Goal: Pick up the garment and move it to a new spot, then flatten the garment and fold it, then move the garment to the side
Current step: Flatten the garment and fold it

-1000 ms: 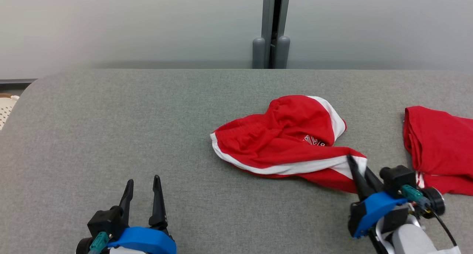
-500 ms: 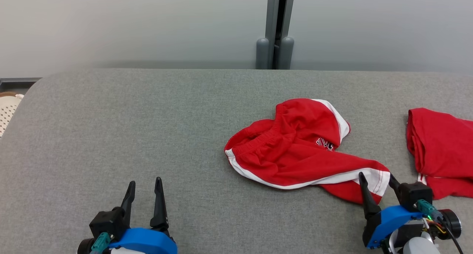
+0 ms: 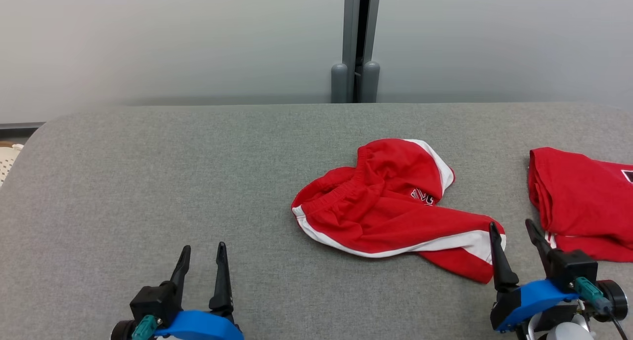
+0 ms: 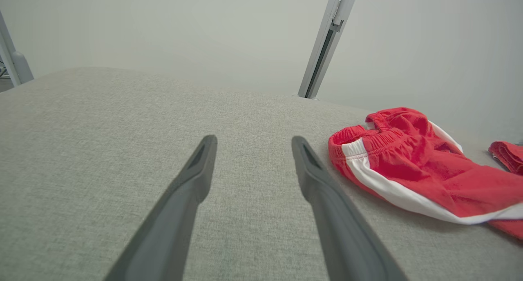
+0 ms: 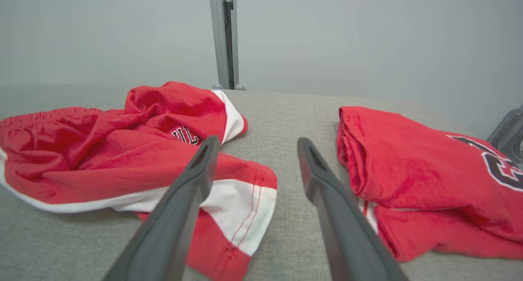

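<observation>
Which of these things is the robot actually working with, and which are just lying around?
In the job: crumpled red shorts; right gripper, open at their hem; left gripper, open.
Lying about, likely: folded red top, grey post, pale basket.

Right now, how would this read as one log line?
red shorts: crumpled, unfolded | left gripper: open, empty | right gripper: open, empty, at shorts' hem | nearby: folded red shirt

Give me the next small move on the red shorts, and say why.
Probably bring the left hand to the waistband of the shorts to start flattening: they lie crumpled, both hands stand open and empty, and the right hand is at the leg hem.
</observation>
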Controlling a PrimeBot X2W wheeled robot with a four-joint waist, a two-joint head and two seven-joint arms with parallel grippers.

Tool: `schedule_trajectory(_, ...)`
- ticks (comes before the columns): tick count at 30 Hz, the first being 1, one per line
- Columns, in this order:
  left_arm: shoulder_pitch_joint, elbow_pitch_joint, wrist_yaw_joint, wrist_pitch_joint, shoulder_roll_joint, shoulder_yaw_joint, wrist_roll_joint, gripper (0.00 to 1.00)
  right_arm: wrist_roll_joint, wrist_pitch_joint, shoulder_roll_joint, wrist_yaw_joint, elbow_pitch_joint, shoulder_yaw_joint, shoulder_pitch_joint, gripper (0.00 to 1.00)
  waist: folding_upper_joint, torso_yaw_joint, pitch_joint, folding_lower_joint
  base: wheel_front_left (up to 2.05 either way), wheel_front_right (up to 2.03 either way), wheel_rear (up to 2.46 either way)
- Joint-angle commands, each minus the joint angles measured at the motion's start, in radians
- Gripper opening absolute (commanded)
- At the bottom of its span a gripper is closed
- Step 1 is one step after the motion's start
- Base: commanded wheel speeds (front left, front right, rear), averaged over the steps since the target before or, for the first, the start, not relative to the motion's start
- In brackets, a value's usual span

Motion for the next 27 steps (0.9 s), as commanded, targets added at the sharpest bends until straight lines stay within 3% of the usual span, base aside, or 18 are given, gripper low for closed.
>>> schedule_trajectory(1,-0.009,-0.004,-0.006,-0.003,0.001,-0.002,0.004,1.0,0.007,-0.005,0.002,0.0,-0.008,0.005,0.013,1.0,-0.0001,-0.001,-0.001,0.0,0.0,0.0,0.0)
schedule_trajectory(11,-0.02,-0.003,-0.003,-0.003,-0.003,-0.025,0.009,1.0,0.084,-0.012,0.001,0.0,-0.097,0.074,0.061,1.0,-0.0001,-0.005,-0.01,0.0,0.0,0.0,0.0)
schedule_trajectory(27,-0.025,0.003,0.0,-0.003,-0.007,-0.04,-0.004,1.0,0.111,-0.014,0.001,0.0,-0.073,0.121,0.051,1.0,-0.0001,0.001,-0.006,0.0,0.0,0.0,0.0)
